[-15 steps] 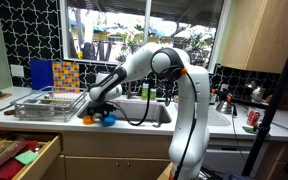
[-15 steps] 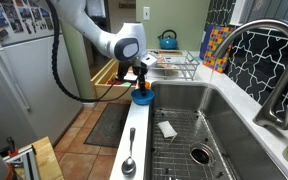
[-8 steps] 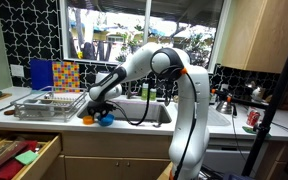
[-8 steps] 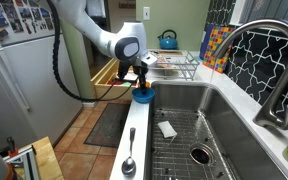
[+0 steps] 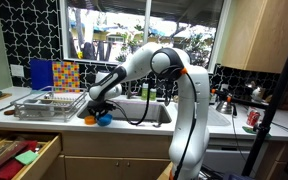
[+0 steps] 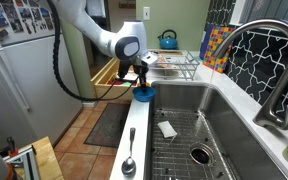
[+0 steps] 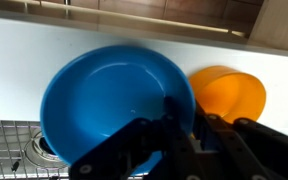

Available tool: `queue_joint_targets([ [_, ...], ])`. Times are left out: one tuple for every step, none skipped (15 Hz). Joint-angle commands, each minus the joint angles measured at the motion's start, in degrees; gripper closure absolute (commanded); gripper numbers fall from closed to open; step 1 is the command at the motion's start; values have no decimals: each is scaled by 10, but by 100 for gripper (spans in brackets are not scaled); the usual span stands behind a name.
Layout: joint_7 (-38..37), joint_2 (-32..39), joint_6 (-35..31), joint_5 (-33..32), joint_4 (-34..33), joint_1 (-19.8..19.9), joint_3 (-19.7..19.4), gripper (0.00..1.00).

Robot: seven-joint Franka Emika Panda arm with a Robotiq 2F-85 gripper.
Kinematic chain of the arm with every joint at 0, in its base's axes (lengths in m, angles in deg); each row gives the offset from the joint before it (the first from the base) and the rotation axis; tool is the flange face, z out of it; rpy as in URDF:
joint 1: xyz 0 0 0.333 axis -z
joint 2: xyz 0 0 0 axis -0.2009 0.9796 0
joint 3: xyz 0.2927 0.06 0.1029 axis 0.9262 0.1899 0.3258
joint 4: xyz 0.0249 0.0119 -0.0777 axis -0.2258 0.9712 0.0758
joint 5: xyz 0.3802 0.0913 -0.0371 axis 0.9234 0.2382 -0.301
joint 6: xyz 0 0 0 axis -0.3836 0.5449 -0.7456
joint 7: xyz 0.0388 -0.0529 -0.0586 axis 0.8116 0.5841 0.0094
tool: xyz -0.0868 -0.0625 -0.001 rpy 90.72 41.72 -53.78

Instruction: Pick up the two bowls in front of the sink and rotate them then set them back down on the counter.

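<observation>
We are seeing the end effector [image 7: 189,128] clenching the blue bowl [image 7: 109,105] by its rim, one finger inside, at the tabletop [image 7: 24,50] front edge along the sink [image 6: 172,102]. The orange bowl [image 7: 232,95] is sitting just beside it.

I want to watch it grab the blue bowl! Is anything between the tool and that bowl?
Nothing visible is in the way. The tool is right at the rim of the blue bowl. The orange bowl sits beside them on the counter, not in between.
</observation>
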Motion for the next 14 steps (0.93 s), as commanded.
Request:
queue_joint_targets([
  [-5,-5,12,2,-2,-10,-8,96],
  [-3,-11,15,0,-2,-10,-7,100],
  [-15,-17,14,-13,-4,-11,-9,98],
  [-3,-21,16,-3,-5,-10,-6,98],
  [-3,-24,18,-2,-6,-10,-5,100],
  [5,-25,21,9,-6,-9,-3,99],
  [6,-26,22,9,-6,-10,-2,98],
  [6,-26,25,9,-6,-10,-2,98],
  [6,-26,26,9,-6,-11,-1,98],
  [7,-29,35,7,-7,-12,-1,98],
  [7,-37,49,3,-8,-14,-1,98],
  [6,-44,64,-2,-11,-15,-1,98],
  [9,-54,80,-3,-14,-16,0,98],
  [15,-68,100,-2,-17,-16,2,98],
])
